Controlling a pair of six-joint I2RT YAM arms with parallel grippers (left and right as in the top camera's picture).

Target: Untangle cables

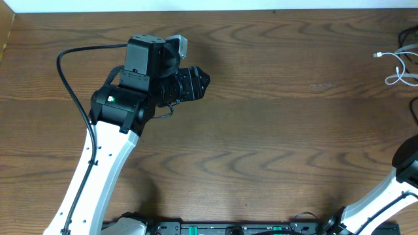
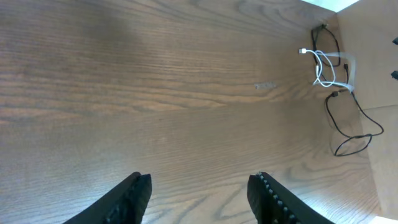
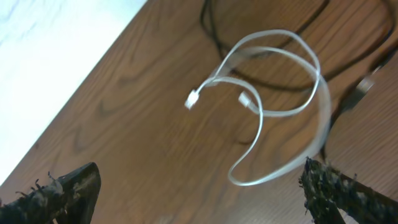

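Jaws wide on your right gripper (image 3: 200,168), close only round the white cable (image 3: 325,118), clear of the black cable (image 3: 209,25).

Overhead looks straight down on the surface (image 1: 274,130) from high up. The left wrist view looks past the left end effector (image 2: 199,190) toward the white cable (image 2: 323,68) far ahead. The right wrist view sits close over that cable, just ahead of the right end effector (image 3: 199,186).
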